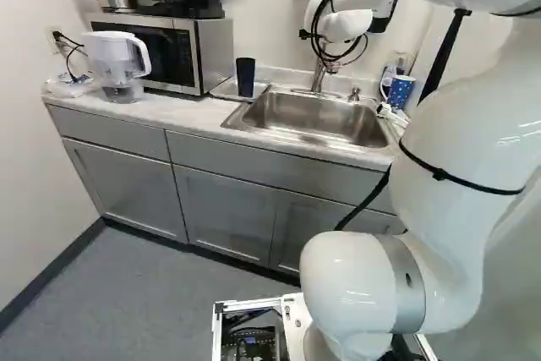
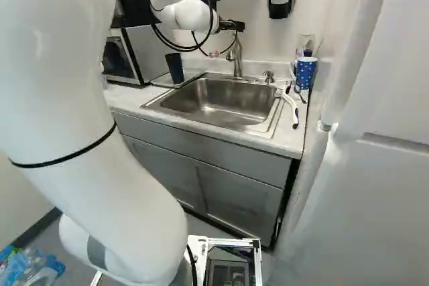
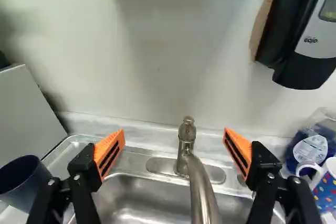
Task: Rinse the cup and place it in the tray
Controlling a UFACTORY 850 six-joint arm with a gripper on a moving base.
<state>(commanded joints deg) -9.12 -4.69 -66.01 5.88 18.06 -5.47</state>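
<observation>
The fingers (image 3: pixel 109 153) stand wide apart above the sink (image 2: pixel 218 106), gripping nothing; the faucet (image 3: pixel 202 192) appears between and beyond them in the wrist view. The dark cup (image 1: pixel 245 78) stands mouth upward at the metal tray (image 3: pixel 71 153) beside the sink. A dotted mug (image 2: pixel 305 72) occupies the worktop (image 2: pixel 288 137) on the sink's opposite side.
</observation>
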